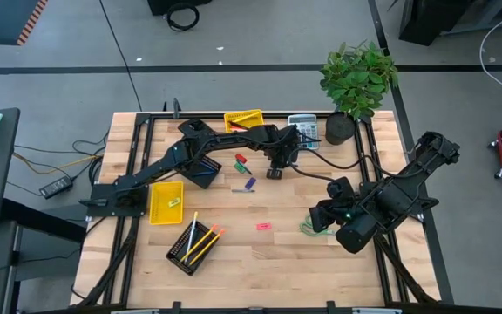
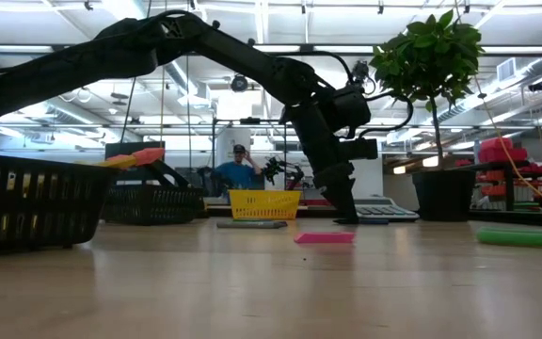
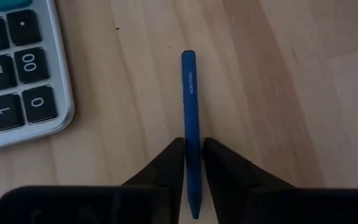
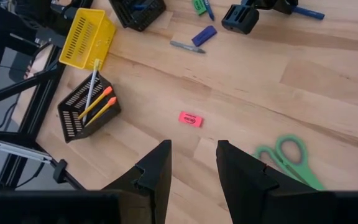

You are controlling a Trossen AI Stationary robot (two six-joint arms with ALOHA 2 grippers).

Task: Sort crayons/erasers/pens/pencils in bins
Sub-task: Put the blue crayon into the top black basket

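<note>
Your left end effector (image 3: 192,163) is part open around the blue crayon (image 3: 190,112), 2 fingers (image 3: 166,165) astride it near its tip; the crayon lies flat on the bench (image 3: 278,93), just beside the grey calculator (image 3: 17,68). Your right end effector (image 4: 193,163) hangs released over the bench's right side, above the pink eraser (image 4: 191,119) and green-handled scissors (image 4: 288,158). Farther out you've got a black mesh bin (image 1: 192,246) holding pencils (image 1: 200,242) and 2 yellow bins (image 1: 165,201).
</note>
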